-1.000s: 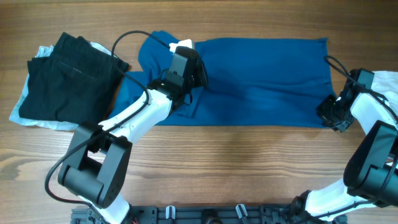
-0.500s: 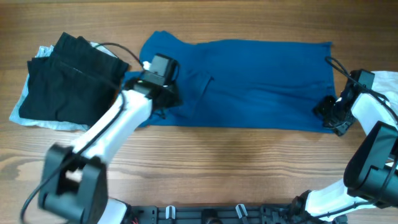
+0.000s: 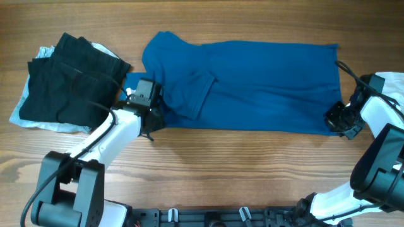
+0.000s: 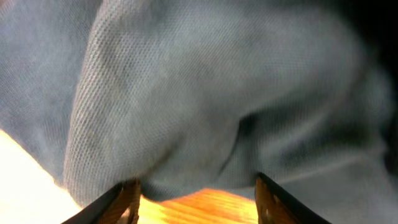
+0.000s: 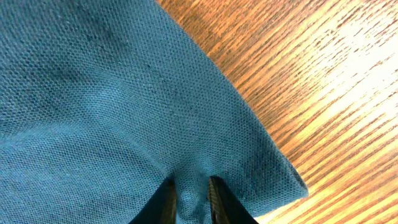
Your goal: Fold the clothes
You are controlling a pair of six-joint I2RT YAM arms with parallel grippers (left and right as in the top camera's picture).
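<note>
Now my left gripper (image 3: 151,112) sits at the low left edge of the big blue shirt (image 3: 271,82). A second ago it was up over the shirt, further in. It has pulled back toward me and to the left. In the left wrist view its two fingers (image 4: 127,202) stand wide apart. Between them I see only the table (image 3: 221,170), with the edge of the cloth just above. It holds nothing.

The left end of the shirt looks different too. Before, it was bunched up under the gripper. Now a flap (image 3: 197,94) lies folded over on top of the shirt.

My right gripper (image 5: 189,198) is at the low right corner of the shirt, the same spot as before. Its fingers are close together, and a little ridge of blue cloth is pinched between them. The corner lies on the wood.

The shirt is spread out long across the middle of the table. The black clothes (image 3: 69,82) sit in a pile at the far left, on top of a pale cloth (image 3: 22,113). That pile has not moved. It is right beside the shirt's left end.
</note>
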